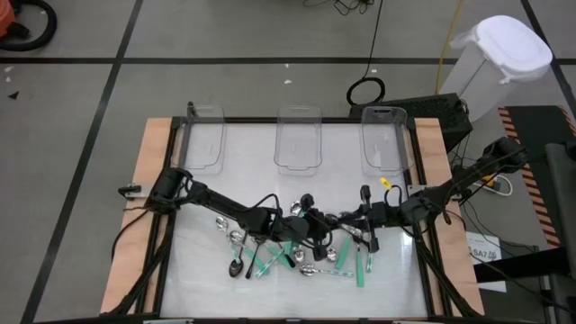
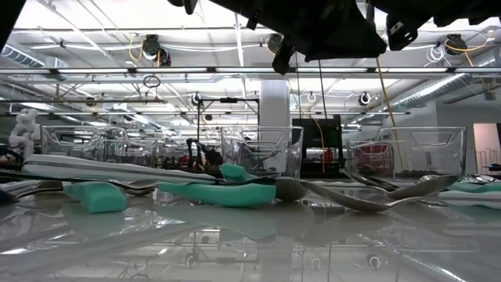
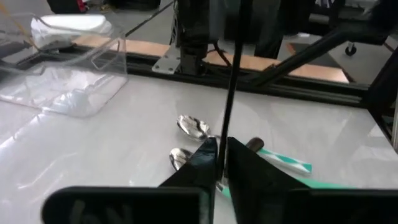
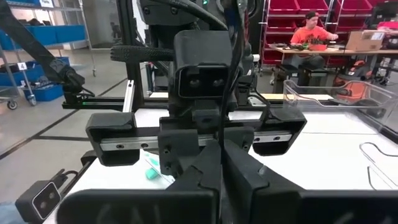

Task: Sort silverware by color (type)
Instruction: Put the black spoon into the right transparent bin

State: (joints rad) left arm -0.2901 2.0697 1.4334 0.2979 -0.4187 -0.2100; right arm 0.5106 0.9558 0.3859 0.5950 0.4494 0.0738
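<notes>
The silverware lies in a loose pile (image 1: 297, 256) near the table's near edge: teal-handled spoons (image 1: 360, 265) (image 2: 215, 192), shiny silver ones (image 1: 222, 223) (image 2: 368, 196) and dark ones (image 1: 236, 267). My two grippers meet tip to tip above the pile's far side, the left gripper (image 1: 301, 225) (image 3: 221, 158) coming from the left and the right gripper (image 1: 340, 220) (image 4: 221, 149) from the right. The right is shut; the left is just opening. A thin dark spoon handle rises from between each pair of fingers. Whether it is one and the same spoon, I cannot tell. My left gripper has a thin dark handle (image 3: 225, 124) between its two fingers. The handle stands up out of the fingertips, lifted clear of the table. Its ends are outside the frame. My right gripper pinches a thin dark handle (image 4: 224, 118) between its two fingers, level from the table's right. The handle rises from the fingertips in front of the left gripper's body; its ends do not show.
Three clear plastic bins (image 1: 205, 139) (image 1: 299, 139) (image 1: 382, 139) stand in a row along the far edge. Two silver spoons (image 3: 193, 127) lie under the left gripper. A white lidded bin (image 1: 499, 54) stands off the table's right. A person (image 4: 308, 31) sits at a desk behind.
</notes>
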